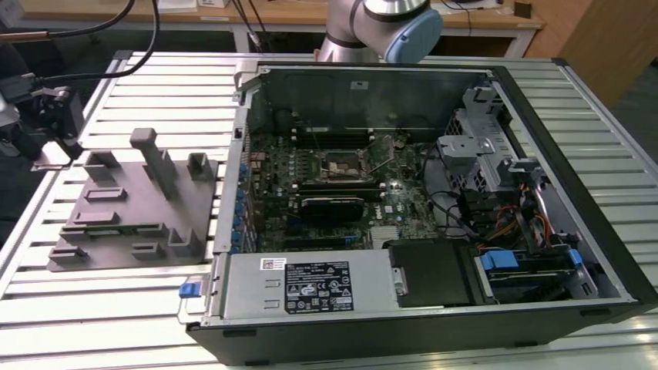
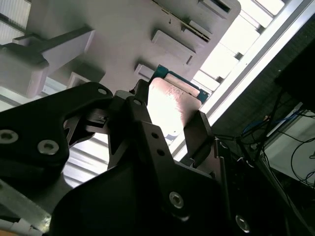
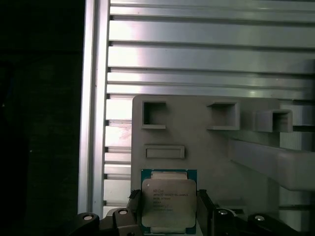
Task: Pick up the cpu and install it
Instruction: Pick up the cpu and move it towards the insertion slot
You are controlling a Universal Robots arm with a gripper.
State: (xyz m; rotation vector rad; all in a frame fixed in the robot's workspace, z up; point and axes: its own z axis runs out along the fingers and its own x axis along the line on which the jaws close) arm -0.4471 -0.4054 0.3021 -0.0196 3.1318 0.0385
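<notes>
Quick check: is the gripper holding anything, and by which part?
The gripper holds the cpu by two opposite side edges, over the grey tray.

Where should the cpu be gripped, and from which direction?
Likely by two opposite side edges, coming straight down: the cpu is a thin flat square, metal plate up, over the grey tray, so only its edges offer a pinch. The gripper straddles it so.

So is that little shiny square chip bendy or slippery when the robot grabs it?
Probably stiff, not bendy: the cpu is a flat plate with a metal top. That smooth top looks slippery, so the gripper pinching its edges seems sensible. It's small and thin, so likely light.
</notes>
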